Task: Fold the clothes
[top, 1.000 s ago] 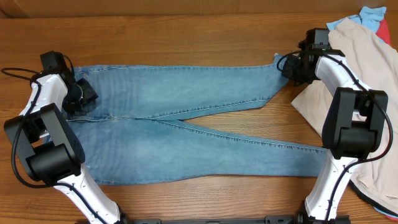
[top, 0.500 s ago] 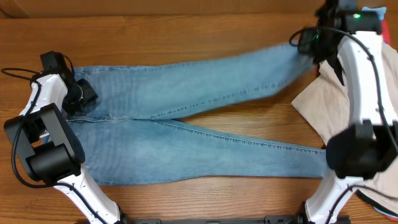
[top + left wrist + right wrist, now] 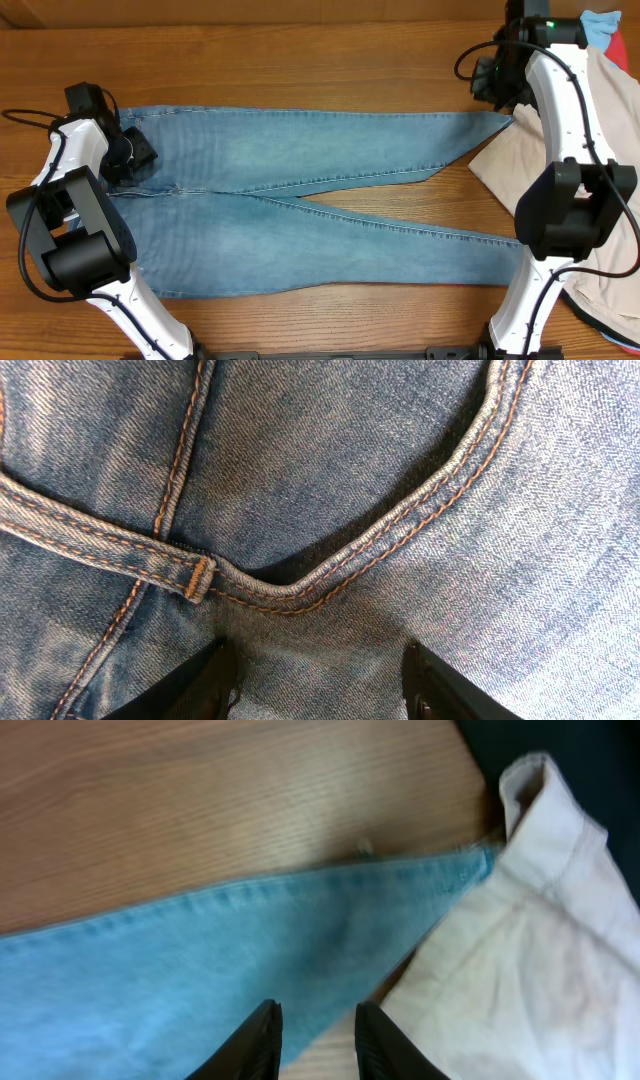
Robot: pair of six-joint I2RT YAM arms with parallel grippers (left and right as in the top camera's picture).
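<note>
Upper jeans (image 3: 300, 150) leg now lies flat, dropped. Right gripper (image 3: 318, 1025) is stretched far out, jaws parted, empty. Left gripper (image 3: 315, 675) is parted over the pocket seam. Hem tip is blurred against the beige garment (image 3: 520, 950).

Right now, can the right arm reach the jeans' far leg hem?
Probably yes: the right gripper hovers open over that end of the jeans, with nothing on top; the beige garment just lies against its edge.

jeans (image 3: 300, 165) waist partly hidden under left arm (image 3: 75, 200), lower leg's hem behind right arm (image 3: 575, 130), beige garment (image 3: 503, 163) cut by right edge, right wrist view blurred, left fingers (image 3: 205, 680) cropped at bottom edge
</note>
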